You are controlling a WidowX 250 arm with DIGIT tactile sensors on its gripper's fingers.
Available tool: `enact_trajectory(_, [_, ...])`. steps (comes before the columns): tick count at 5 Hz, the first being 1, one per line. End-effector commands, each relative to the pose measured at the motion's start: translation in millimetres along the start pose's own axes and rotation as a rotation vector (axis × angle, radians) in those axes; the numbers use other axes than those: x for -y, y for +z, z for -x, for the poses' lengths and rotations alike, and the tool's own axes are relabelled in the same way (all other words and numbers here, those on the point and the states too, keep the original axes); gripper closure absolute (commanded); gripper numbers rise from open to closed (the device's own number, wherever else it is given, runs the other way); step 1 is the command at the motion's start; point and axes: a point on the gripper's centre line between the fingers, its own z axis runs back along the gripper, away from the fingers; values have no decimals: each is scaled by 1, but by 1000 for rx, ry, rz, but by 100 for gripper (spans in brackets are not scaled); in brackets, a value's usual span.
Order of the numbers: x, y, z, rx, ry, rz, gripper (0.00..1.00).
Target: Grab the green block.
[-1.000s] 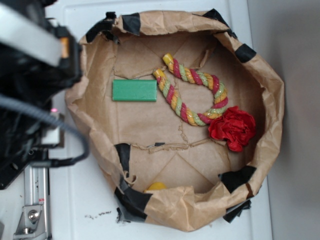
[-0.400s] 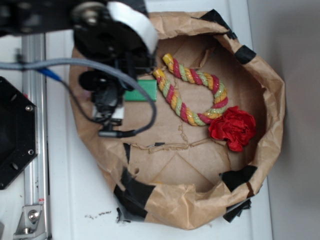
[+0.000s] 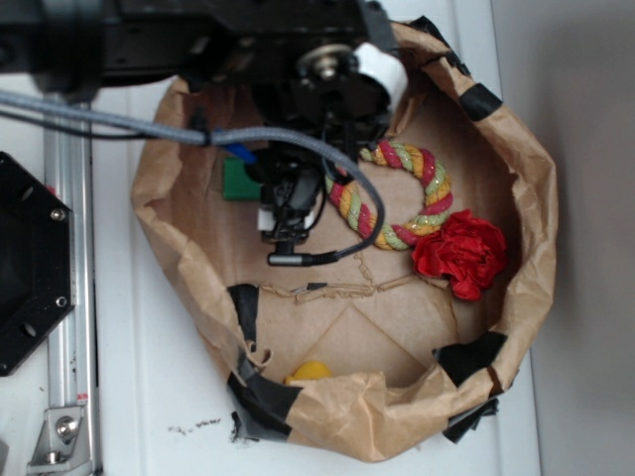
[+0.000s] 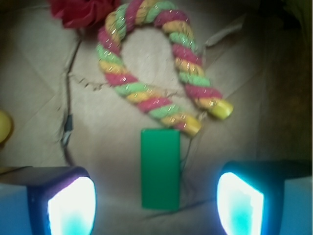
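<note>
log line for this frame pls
phase: approach | gripper: open, above block, no contact | green block: flat on paper, between fingers | rope: end beside block's far end

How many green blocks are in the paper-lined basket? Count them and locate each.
1. The green block lies flat on the paper, just beyond the rope's ends, between the open fingers. The arm may hide others.

Free room: bare brown paper on both long sides of the green block (image 4: 160,168) in the wrist view, between the spread pincer (image 4: 156,205) fingers (image 4: 71,205).

Obstacle: twisted rope (image 4: 146,68), one end touching the block's upper right corner.

Boundary: crumpled paper wall (image 3: 531,198) ringing the floor, exterior view.
</note>
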Motion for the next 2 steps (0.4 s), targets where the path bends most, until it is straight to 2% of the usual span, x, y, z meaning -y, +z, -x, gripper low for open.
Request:
enact_trajectory(1, [-8, -8, -2, 15, -3, -31, 0])
enact_trajectory(2, [-1, -11, 25, 38, -17, -30, 0])
